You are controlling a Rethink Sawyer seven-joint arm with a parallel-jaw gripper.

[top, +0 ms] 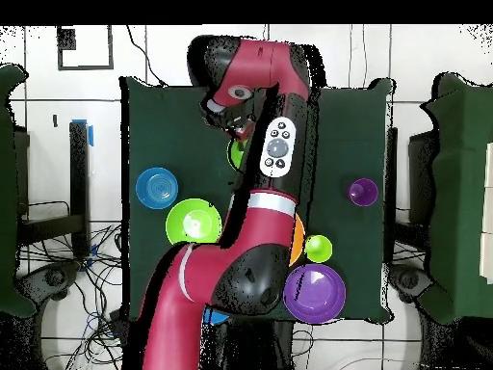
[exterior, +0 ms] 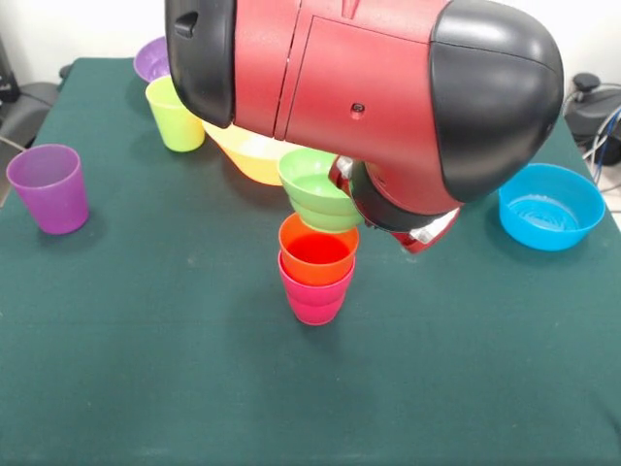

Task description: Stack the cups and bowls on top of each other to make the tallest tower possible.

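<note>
1. Though the arm (exterior: 388, 97) partly covers it, I can tell that the hand is grasping.
2. The small ribbed green bowl (exterior: 316, 189) hangs tilted just above the tower (exterior: 316, 272), orange cup nested in red-pink, mid-counter (exterior: 146, 369), apparently being brought on top.
3. The purple cup (exterior: 49, 187), lime cup (exterior: 176, 114) and blue bowl (exterior: 550, 206) wait apart.

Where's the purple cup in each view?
Front: purple cup at the left edge of the table, alone.
Overhead: purple cup near the right edge of the table, alone.
Shared landmark: the lime cup, which stands between it and the purple bowl in both views.
</note>
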